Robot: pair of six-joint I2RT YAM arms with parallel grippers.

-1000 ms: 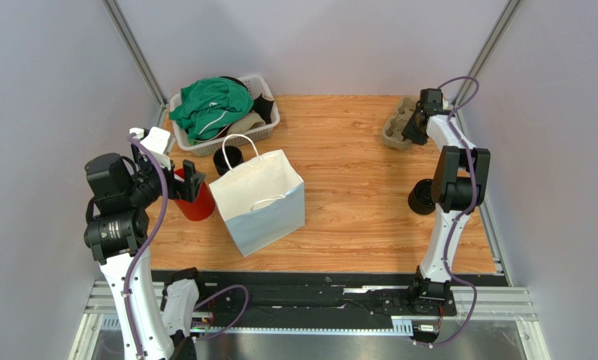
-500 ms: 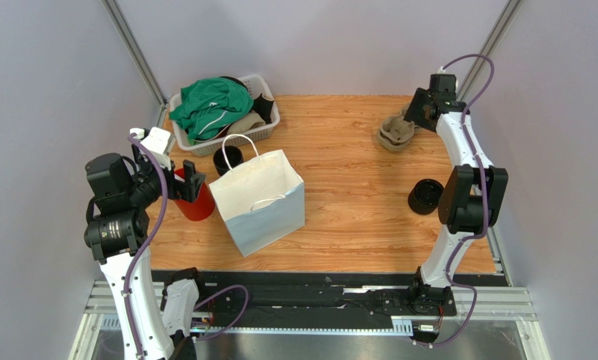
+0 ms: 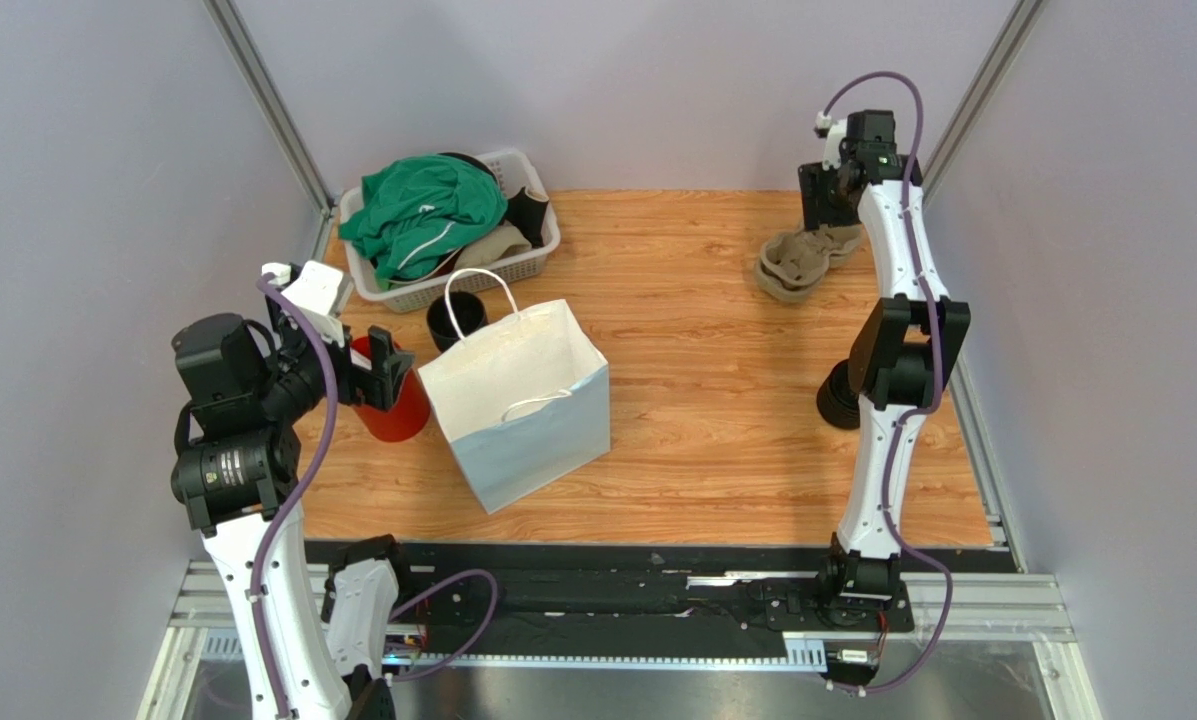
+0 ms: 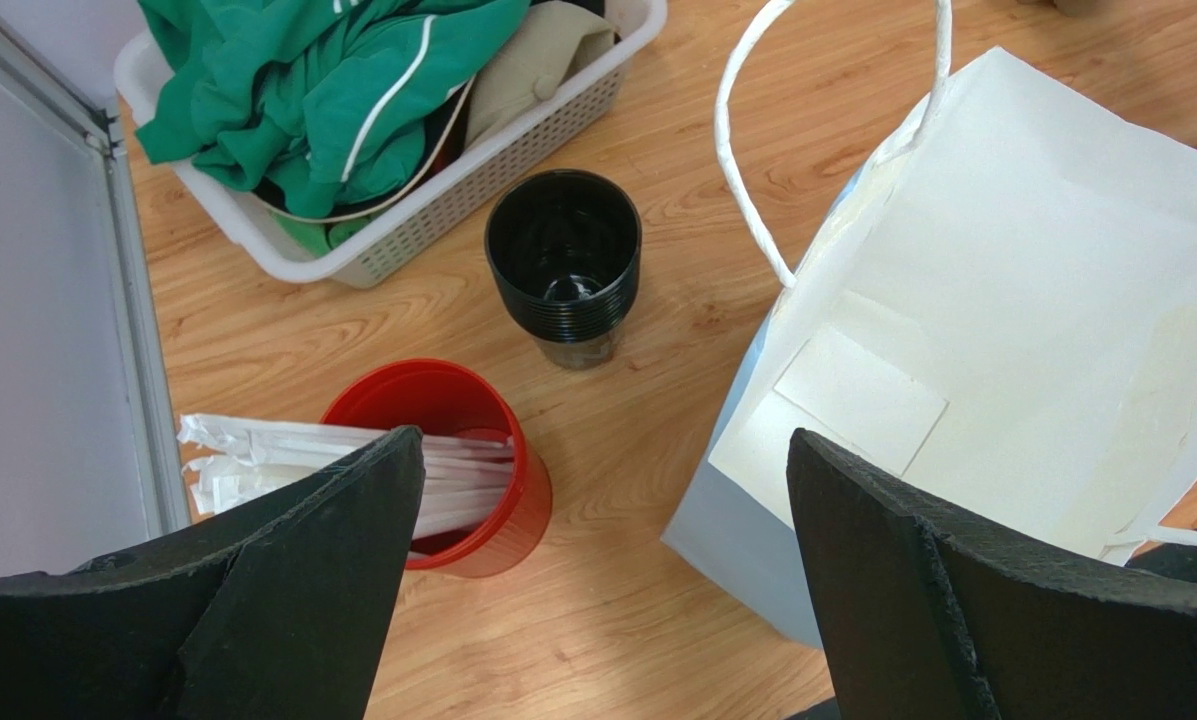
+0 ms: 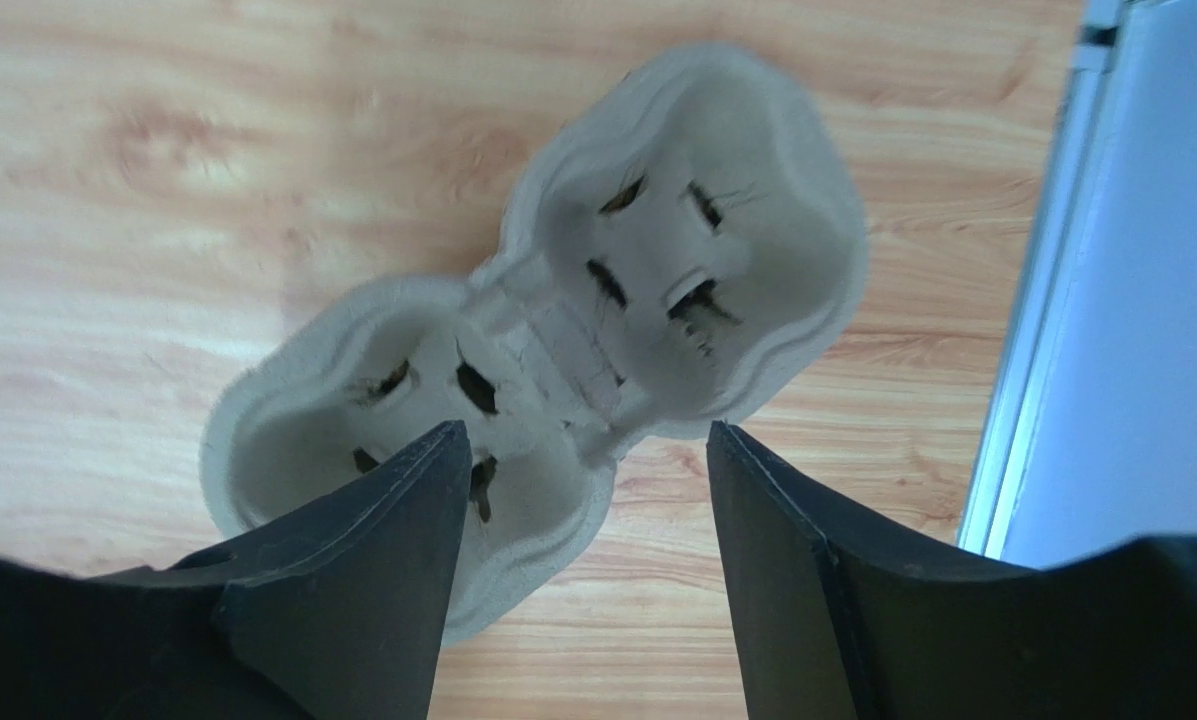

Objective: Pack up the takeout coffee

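A stack of empty black cups stands open-topped between the basket and the white paper bag [image 3: 517, 398]. The left wrist view also shows the cups [image 4: 564, 267], with no lid on them, and the bag [image 4: 1010, 345]. My left gripper [image 3: 383, 368] hangs open over the red cup of white straws [image 3: 394, 413], its jaws [image 4: 604, 450] wide apart and holding nothing. My right gripper [image 3: 827, 203] is open at the far right, just above a grey pulp cup carrier [image 3: 800, 263]. Nothing sits between its fingers [image 5: 582, 443]; the carrier [image 5: 559, 345] lies on the wood below.
A white basket [image 3: 477, 278] of green clothing stands at the back left. A short black round piece [image 3: 839, 393] lies by the right edge, partly behind my right arm. Metal frame posts and grey walls close in both sides.
My right gripper has opened, let go of the cup carrier and drawn up and back toward the far wall. The carrier shifted slightly and rests on the table. The left arm has not moved.
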